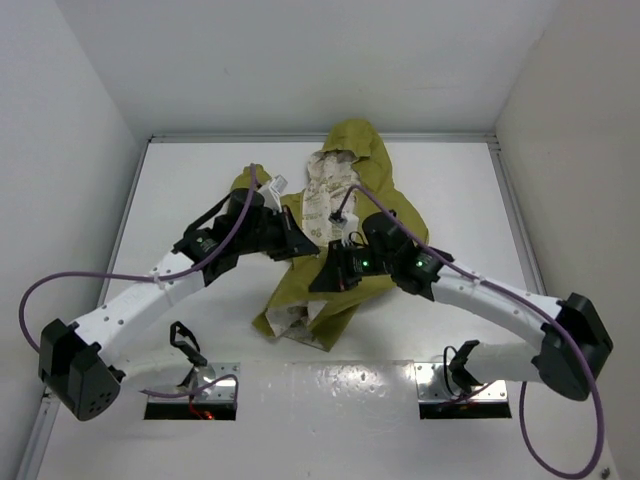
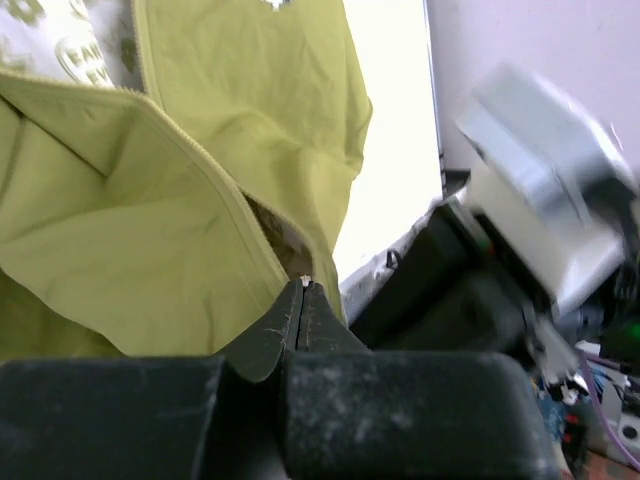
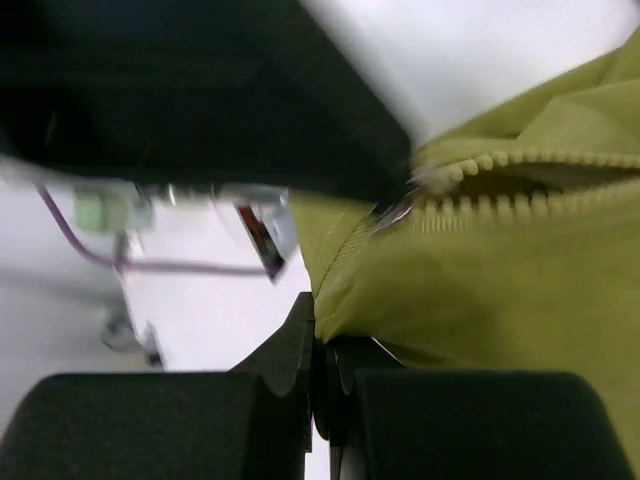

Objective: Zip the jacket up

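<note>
The olive-green jacket [image 1: 362, 150] lies open in the middle of the table, hood at the far end, its cream printed lining [image 1: 325, 195] showing. My left gripper [image 1: 303, 243] is shut at the point where the two zipper edges meet, with a small pale zipper pull [image 2: 303, 281] at its tips [image 2: 303, 290]. My right gripper [image 1: 325, 275] is shut on a fold of the jacket's green fabric [image 3: 480, 290] just below the zipper teeth [image 3: 500, 180], as the right wrist view [image 3: 318, 330] shows. The two grippers sit close together over the jacket's lower front.
White walls close the table [image 1: 190, 190] on the left, right and far sides. The right arm [image 2: 520, 290] fills the right of the left wrist view. The left gripper's black body [image 3: 200, 100] hangs over the zipper in the right wrist view. Purple cables [image 1: 90, 278] trail from both arms.
</note>
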Robot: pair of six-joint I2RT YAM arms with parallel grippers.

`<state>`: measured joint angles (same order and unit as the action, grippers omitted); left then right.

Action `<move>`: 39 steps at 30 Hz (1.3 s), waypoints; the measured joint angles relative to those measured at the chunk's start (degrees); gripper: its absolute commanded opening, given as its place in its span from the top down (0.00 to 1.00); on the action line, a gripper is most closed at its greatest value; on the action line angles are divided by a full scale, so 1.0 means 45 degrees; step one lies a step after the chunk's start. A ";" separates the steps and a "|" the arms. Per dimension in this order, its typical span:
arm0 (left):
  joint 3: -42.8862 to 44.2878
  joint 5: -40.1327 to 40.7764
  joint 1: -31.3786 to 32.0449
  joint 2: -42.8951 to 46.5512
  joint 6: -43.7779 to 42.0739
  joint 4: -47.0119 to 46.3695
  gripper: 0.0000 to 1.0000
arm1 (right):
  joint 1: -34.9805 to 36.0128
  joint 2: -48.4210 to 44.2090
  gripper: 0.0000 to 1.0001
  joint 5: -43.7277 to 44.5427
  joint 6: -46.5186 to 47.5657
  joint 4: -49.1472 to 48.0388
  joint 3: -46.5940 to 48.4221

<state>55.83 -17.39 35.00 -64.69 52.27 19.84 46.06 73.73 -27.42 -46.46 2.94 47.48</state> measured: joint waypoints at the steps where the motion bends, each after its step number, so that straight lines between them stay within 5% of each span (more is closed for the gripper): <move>1: 0.0000 -0.0044 0.0063 -0.0126 0.0078 -0.0010 1.00 | 0.0097 -0.0316 1.00 -0.0068 0.0316 0.0053 -0.0301; 28: -0.0262 -0.0005 0.0189 -0.4070 -0.0194 -0.1923 1.00 | 0.2560 -0.7679 1.00 -0.1394 0.9219 0.5459 -0.4362; 39: 0.3453 0.2084 -0.1967 -0.8306 -0.2667 -0.3298 1.00 | 0.2793 -0.8233 1.00 -0.2302 0.9772 0.6698 -0.4600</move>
<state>71.37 -8.01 26.15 -102.06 40.27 4.99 58.63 36.69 -37.78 -2.48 33.08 26.79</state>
